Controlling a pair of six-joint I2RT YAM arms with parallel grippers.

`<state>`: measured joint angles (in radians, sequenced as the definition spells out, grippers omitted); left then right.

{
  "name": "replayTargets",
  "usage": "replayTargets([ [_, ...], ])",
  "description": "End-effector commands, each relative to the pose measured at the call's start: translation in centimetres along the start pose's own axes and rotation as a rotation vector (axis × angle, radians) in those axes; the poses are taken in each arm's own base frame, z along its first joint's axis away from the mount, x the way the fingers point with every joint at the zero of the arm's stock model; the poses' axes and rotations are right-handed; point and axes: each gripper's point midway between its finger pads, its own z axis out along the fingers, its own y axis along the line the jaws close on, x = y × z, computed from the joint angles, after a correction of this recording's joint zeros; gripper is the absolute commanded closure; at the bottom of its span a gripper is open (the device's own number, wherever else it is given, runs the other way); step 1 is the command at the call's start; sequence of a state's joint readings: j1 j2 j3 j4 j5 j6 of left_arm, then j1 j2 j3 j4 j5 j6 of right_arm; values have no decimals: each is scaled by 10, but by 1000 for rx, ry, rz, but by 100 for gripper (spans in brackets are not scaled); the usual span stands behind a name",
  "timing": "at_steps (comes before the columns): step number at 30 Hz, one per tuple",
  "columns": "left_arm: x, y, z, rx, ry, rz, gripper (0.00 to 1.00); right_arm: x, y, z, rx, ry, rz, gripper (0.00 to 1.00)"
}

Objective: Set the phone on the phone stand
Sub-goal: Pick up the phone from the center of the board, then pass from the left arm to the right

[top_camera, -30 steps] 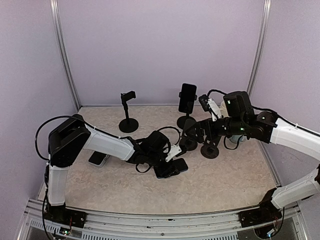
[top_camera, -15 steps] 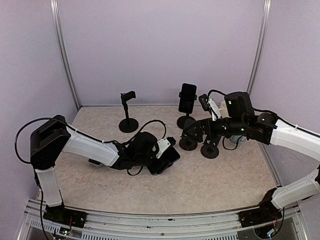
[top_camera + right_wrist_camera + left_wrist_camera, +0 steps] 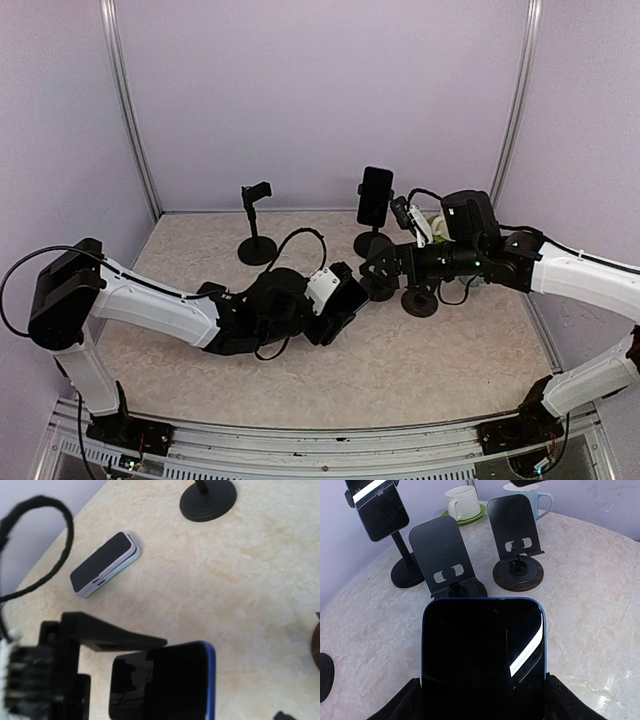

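**A:** Phone: we see it blue-edged with a dark screen, clamped by its long sides between the fingers of the left gripper, which is closed tight on it.

**B:** And where do we place it?

**A:** Over the middle of the tabletop, lifted off the surface and tilted. In the left wrist view the nearer plate stand is just beyond the phone's top edge and apart from it, its plate bare. The farther plate stand is beside that one, toward the right edge.

**B:** What about the right gripper?

**A:** It hangs over those two stands. Its jaws are wide open, and it has hold of nothing.

**B:** What else do we note?

**A:** A tall stand near the far edge carries a second phone, and another tall stand is to its left. A third phone lies flat toward the left edge. A white cup on a green saucer and a blue mug sit toward the far right corner.
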<state>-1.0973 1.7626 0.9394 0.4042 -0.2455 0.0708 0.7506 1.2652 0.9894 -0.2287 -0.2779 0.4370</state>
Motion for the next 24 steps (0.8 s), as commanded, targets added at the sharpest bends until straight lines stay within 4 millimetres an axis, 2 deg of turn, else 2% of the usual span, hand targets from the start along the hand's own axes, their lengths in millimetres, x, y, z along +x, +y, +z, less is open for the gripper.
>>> replayTargets([
  [1, -42, 5, -22, -54, -145, -48, 42, 2, 1, 8, -28, 1, 46, 1],
  [11, -66, -2, -46, -102, -234, -71, 41, 15, 1, 25, -70, 43, 113, 6],
  [24, -81, -8, -49, -119, -271, -70, 41, 37, 27, 52, -216, 120, 159, 14],
])
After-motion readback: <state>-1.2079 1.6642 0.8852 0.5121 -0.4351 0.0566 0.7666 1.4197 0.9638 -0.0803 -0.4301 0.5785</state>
